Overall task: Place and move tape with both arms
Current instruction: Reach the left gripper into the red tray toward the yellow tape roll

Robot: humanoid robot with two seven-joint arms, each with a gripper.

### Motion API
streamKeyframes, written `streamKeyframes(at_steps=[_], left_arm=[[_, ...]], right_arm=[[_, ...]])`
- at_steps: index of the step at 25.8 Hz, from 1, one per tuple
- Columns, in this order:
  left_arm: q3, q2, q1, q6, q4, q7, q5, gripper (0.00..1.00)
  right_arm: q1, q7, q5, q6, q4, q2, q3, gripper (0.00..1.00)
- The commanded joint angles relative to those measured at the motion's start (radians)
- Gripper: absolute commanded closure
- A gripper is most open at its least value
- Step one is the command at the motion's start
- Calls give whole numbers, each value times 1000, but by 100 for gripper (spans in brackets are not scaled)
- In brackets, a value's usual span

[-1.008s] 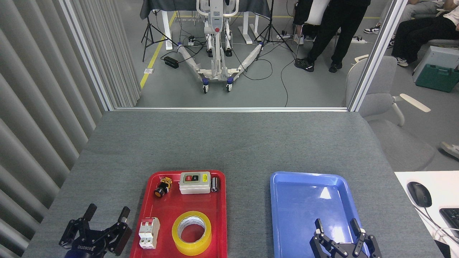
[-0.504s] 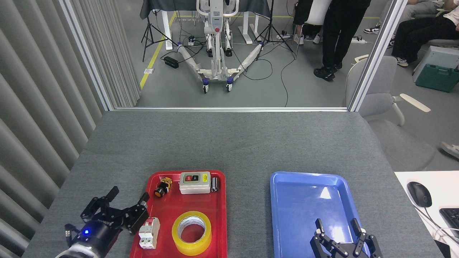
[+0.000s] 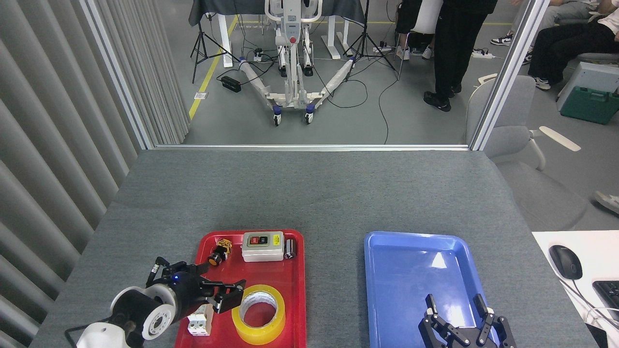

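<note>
The tape [image 3: 258,314] lies flat in the red tray [image 3: 297,290], just right of my left gripper [image 3: 227,296], whose jaws stand spread; my right gripper [image 3: 457,309] gapes too.

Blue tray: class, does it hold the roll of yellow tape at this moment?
No. The blue tray holds nothing, while the tape lies flat in the red tray beside it.

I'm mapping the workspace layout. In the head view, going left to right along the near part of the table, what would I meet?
Left claw → tape lying in the red tray → bare table → blue tray → right claw, over the blue tray's near end → computer mouse.
</note>
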Motion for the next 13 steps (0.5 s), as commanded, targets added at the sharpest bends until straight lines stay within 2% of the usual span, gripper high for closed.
streamKeyframes(at_steps=[1, 5, 13], left_arm=[[-37, -3, -63, 2, 86, -80, -3, 1], [-77, -20, -121, 1, 192, -170, -5, 1], [-86, -45, -153, 2, 264, -182, -16, 1]], right_arm=[[1, -3, 0, 2, -1, 0, 0, 0], [1, -3, 0, 2, -1, 1, 0, 0], [1, -3, 0, 2, -1, 1, 0, 0]])
